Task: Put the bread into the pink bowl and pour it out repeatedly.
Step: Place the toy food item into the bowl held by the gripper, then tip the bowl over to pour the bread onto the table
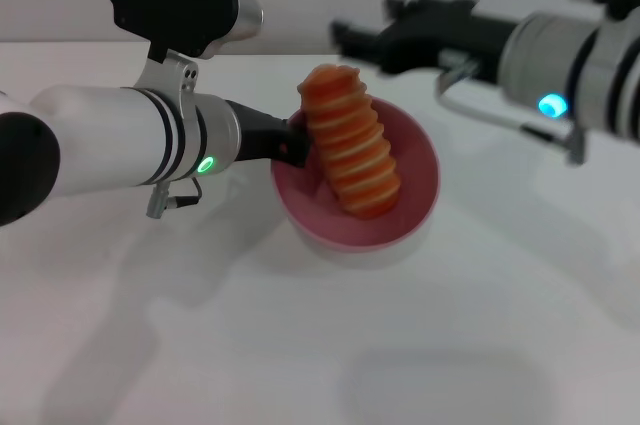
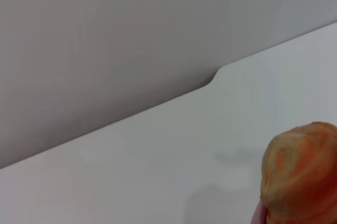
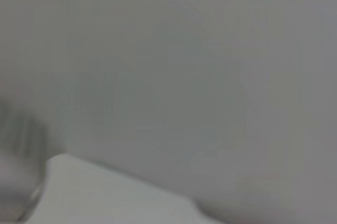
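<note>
The bread (image 1: 350, 140) stands tilted in the pink bowl (image 1: 415, 200), which the left gripper (image 1: 292, 143) seems to grip by its rim. The right gripper (image 1: 345, 37) hovers behind, jaws' state unclear. Further tipping could roll the loaf off the surface (image 1: 300, 345).

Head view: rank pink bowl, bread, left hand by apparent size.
1. left hand, widest.
2. pink bowl.
3. bread, nearly spanning the bowl.
</note>
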